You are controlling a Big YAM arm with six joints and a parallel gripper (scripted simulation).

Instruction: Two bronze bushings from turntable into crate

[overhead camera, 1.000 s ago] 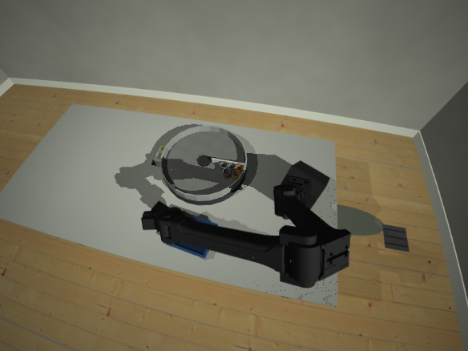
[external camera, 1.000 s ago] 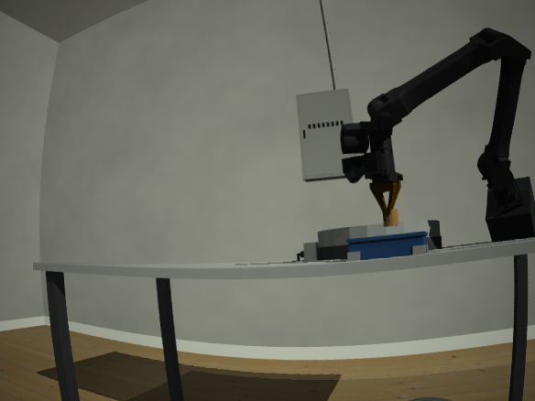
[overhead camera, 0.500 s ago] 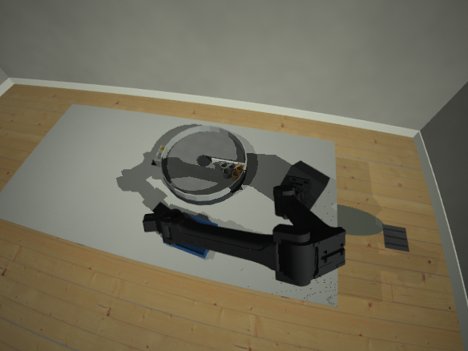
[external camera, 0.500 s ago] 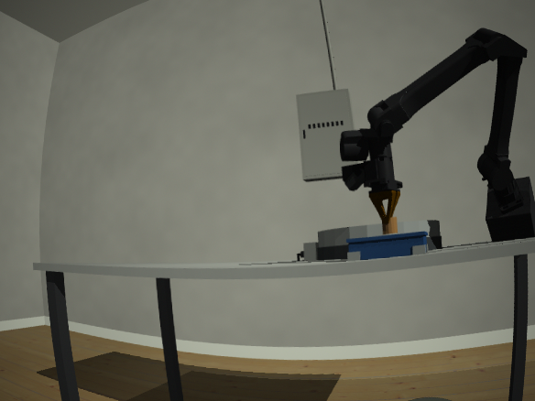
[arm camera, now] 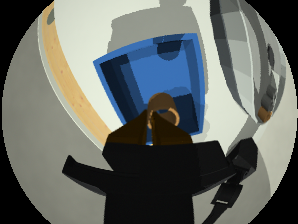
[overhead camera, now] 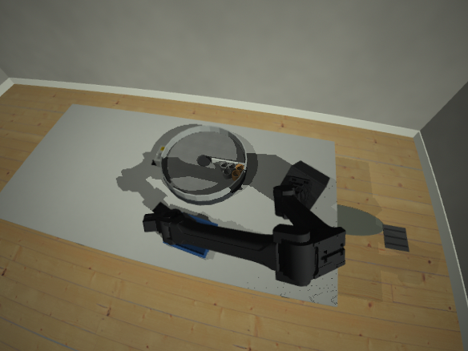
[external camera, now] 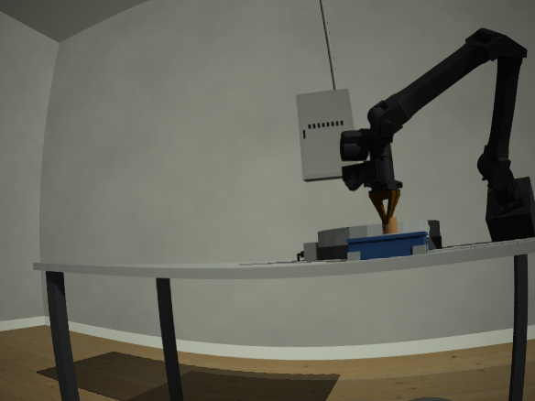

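My gripper [external camera: 389, 219] is shut on a bronze bushing [external camera: 389, 226] and holds it upright just over the blue crate [external camera: 387, 244], its lower end level with the crate's rim. In the wrist view the bushing [arm camera: 162, 115] hangs between the fingers above the crate's open inside [arm camera: 154, 84]. In the top view the arm covers most of the crate [overhead camera: 187, 245]. The round turntable [overhead camera: 203, 162] holds a small cluster by its right rim: one bronze bushing [overhead camera: 238, 170] and grey bushings [overhead camera: 227, 168] beside it.
The arm's black base [overhead camera: 304, 184] stands at the right of the grey table. A white bar runs from the turntable's dark hub [overhead camera: 203, 159] towards the cluster. A grey wall box [external camera: 324, 134] hangs behind the arm.
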